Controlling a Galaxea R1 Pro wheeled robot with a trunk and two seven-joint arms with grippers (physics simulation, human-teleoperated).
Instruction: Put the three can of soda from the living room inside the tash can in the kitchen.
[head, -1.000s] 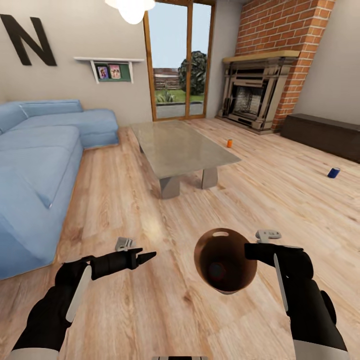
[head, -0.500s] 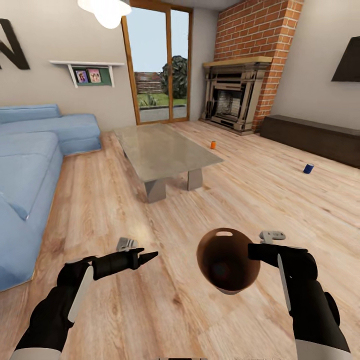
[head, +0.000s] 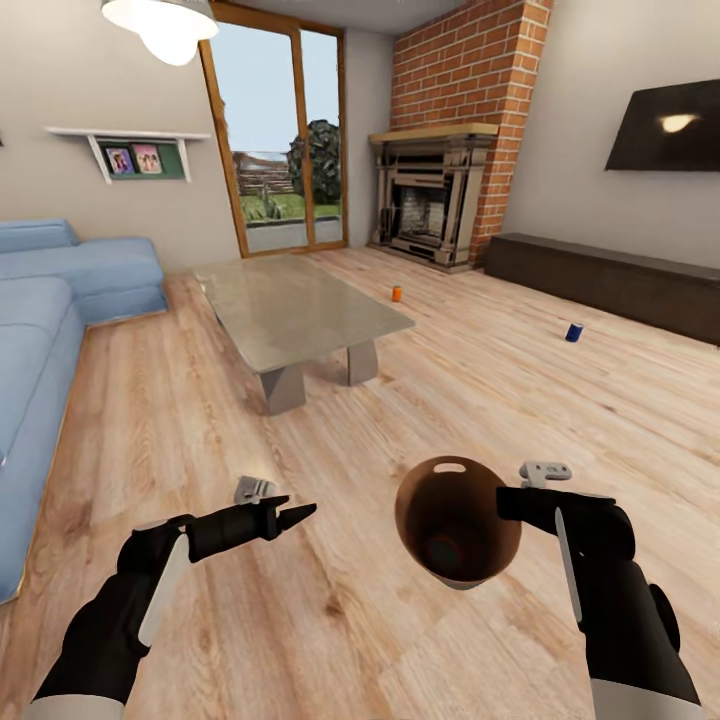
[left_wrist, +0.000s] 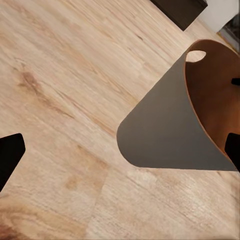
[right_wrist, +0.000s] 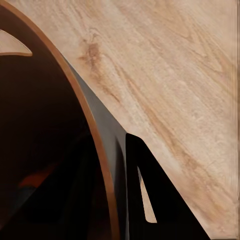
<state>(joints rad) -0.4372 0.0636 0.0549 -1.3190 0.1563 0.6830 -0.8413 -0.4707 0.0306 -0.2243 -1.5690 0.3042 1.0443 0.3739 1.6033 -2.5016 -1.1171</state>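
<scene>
Room: living room, blue sofa (head: 40, 330) at 9 o'clock, coffee table (head: 295, 310) at 12.
Trash can (head: 457, 520): carried off the floor, its rim clamped by the right tool (head: 512, 503); something reddish lies inside, likely one soda can.
Orange can (head: 397, 293): on the floor at 12 o'clock, not yet collected.
Left tool (head: 298, 516): empty, fingers wide apart.
Third can: blue, on the floor at 1 o'clock.

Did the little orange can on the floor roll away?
No. The orange can sits just right of the coffee table, as before. The whole view shifted because the camera turned.
</scene>
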